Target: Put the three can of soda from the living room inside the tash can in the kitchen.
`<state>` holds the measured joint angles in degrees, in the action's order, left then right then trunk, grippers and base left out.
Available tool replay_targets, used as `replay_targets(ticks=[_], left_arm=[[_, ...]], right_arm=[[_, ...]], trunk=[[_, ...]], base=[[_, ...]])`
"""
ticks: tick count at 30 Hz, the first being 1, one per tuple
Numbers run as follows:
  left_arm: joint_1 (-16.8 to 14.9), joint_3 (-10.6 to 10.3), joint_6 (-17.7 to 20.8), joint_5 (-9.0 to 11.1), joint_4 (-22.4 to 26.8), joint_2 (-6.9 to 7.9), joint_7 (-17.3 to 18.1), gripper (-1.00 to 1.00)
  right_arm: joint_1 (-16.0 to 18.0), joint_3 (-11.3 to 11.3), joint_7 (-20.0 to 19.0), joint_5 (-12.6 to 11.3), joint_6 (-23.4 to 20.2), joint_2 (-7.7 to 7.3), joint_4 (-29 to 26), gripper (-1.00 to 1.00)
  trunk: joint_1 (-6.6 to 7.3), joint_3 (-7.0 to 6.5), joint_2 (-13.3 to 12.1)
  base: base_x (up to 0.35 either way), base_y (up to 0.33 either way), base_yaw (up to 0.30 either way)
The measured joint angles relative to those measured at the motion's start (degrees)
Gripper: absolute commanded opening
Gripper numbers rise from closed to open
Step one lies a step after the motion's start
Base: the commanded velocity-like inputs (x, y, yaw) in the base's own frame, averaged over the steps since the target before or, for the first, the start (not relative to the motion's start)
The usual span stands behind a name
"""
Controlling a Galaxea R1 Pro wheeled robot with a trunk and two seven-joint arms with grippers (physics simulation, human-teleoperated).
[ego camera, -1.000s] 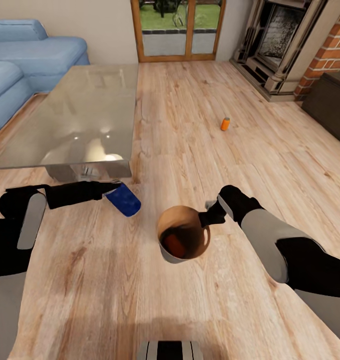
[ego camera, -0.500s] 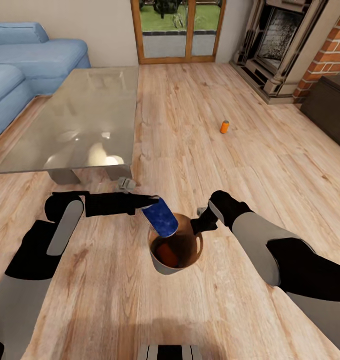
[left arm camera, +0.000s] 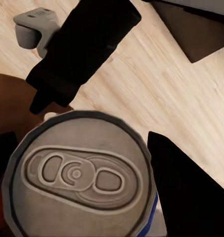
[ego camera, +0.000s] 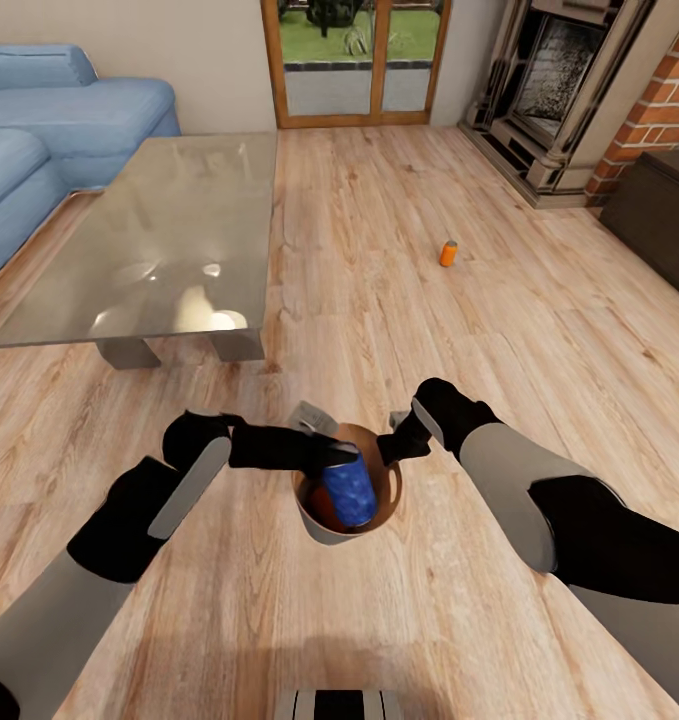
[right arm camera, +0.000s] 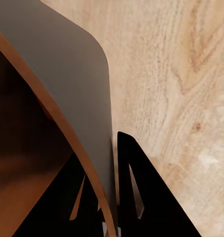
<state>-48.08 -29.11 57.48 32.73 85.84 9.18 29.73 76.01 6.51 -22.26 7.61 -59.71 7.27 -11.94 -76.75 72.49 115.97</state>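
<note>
Gripping the blue can (ego camera: 349, 490), the left pincer (ego camera: 341, 462) holds it over the bin (ego camera: 324, 525) (right pincer (ego camera: 397, 447) clamped on its rim); an orange can (ego camera: 448, 252) stands on the floor (ego camera: 399, 250).

The head camera is looking forward and down over both arms across the living room floor (ego camera: 399, 300). The left wrist camera is sitting very close above the blue can (left arm camera: 79, 173), facing its lid. The right wrist camera is pressing close along the bin's rim (right arm camera: 84, 148); all three are sharing the bin (ego camera: 324, 525)
</note>
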Motion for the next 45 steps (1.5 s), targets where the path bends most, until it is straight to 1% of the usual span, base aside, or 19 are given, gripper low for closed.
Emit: replay_targets(ticks=[3,4,5,6,8,10,14,16,18,19,20,23,25,29,32,35,38,39,45], left_arm=[[0.0,-0.92,-1.01,-0.15,-0.32,0.03,-0.85,-1.0],[0.01,-1.16,-1.26,-1.38,-0.39,0.02,-0.99,-1.0],[0.01,-1.34,-1.59,-3.19,-0.44,0.0,-1.07,-1.0],[0.02,-1.4,-1.89,-4.01,-0.49,0.0,-1.08,-1.0],[0.16,-1.65,-3.99,-7.44,-1.05,-0.02,-1.04,-1.0],[0.26,-1.8,-5.01,-8.73,-1.64,-0.03,-1.15,-1.0],[0.34,-2.01,-6.26,-10.2,-2.28,-0.03,-1.41,-1.0],[0.36,-1.99,-7.21,-11.54,-2.46,-0.03,-1.45,-1.0],[0.44,-1.95,-9.49,-14.97,-4.22,-0.06,-1.49,-1.0],[0.46,-2.0,-9.93,-15.35,-5.02,-0.08,-1.5,-1.0],[0.5,-2.16,-11.47,-16.68,-7.73,-0.27,-1.52,-1.0],[0.52,-2.28,-12.95,-16.91,-10.06,-0.76,-1.39,-1.0],[0.53,-2.45,-13.62,-17.23,-11.11,-1.05,-1.28,-1.0],[0.54,-5.68,-14.03,-17.34,-13.2,-1.44,-1.3,-1.0],[0.54,-6.83,-14.1,-17.35,-14.51,-2.33,-1.32,-1.0],[0.54,-7.25,-14.16,-17.44,-15.49,-3.05,-1.35,-1.0],[0.53,-7.39,-14.18,-17.6,-15.86,-3.33,-1.36,-1.0],[0.53,-7.43,-14.18,-17.64,-15.93,-3.38,-1.37,1.0],[0.53,-7.5,-14.27,-17.79,-16.04,-3.46,-1.32,1.0]], right_arm=[[0.0,0.05,0.01,0.07,0.01,0.14,-0.02,-1.0],[0.0,0.06,0.01,0.14,0.02,0.22,-0.02,-1.0],[0.0,0.05,0.01,0.18,0.03,0.3,-0.02,-1.0],[0.0,0.01,0.01,0.09,0.02,0.33,-0.02,-1.0],[0.0,-0.02,0.0,-0.05,0.0,0.45,-0.02,-1.0],[0.0,-0.09,0.0,-0.15,-0.02,0.49,0.0,-1.0],[0.0,0.05,0.01,0.16,0.02,0.56,0.05,-1.0],[0.0,0.12,0.02,0.29,0.04,0.65,0.05,-1.0],[-0.01,0.23,0.02,0.46,0.06,1.06,0.07,-1.0],[0.0,0.14,0.01,0.23,0.03,1.19,0.07,-1.0],[0.0,0.14,0.01,0.29,0.05,1.55,0.06,-1.0],[0.0,-0.09,-0.01,-0.55,-0.07,1.95,0.03,-1.0],[0.0,0.0,0.01,-0.35,-0.04,2.2,0.0,-1.0],[0.0,0.22,0.02,0.36,0.05,2.71,-0.04,-1.0],[0.0,0.04,0.0,-0.14,-0.01,2.71,-0.1,-1.0],[0.0,0.11,0.01,0.08,0.02,2.71,-0.24,-1.0],[0.0,0.22,0.03,0.39,0.05,2.71,-0.45,-1.0],[0.0,0.18,0.03,0.36,0.05,2.71,-0.49,-1.0],[0.0,0.09,0.01,0.13,0.01,2.71,-0.55,-1.0]], trunk=[[0.0,0.0,0.0],[0.0,0.0,0.0],[0.0,0.0,0.0],[0.0,0.0,0.0],[0.0,0.0,0.0],[0.0,0.0,0.0],[0.0,0.0,0.0],[0.0,0.0,0.0],[0.0,0.0,0.0],[0.0,0.0,0.0],[-0.01,0.0,0.0],[0.0,0.0,0.0],[0.0,0.0,0.0],[0.0,0.0,0.0],[0.0,0.0,0.0],[0.0,0.0,0.0],[0.0,0.0,0.0],[0.0,0.0,0.0],[0.0,0.0,0.0]], base=[[0.0,0.0,0.0],[0.0,0.0,0.0],[0.0,0.0,0.0],[0.0,0.0,0.0],[0.0,0.0,0.0],[0.0,0.0,0.0],[0.0,0.0,0.0],[0.0,0.0,0.0],[0.0,0.0,0.0],[0.0,0.0,0.0],[0.0,0.0,0.0],[0.0,0.0,0.0],[0.0,0.0,0.0],[0.0,0.0,0.0],[0.0,0.0,0.0],[0.0,0.0,0.0],[0.0,0.0,0.0],[0.0,0.0,0.0],[0.0,0.0,0.0]])
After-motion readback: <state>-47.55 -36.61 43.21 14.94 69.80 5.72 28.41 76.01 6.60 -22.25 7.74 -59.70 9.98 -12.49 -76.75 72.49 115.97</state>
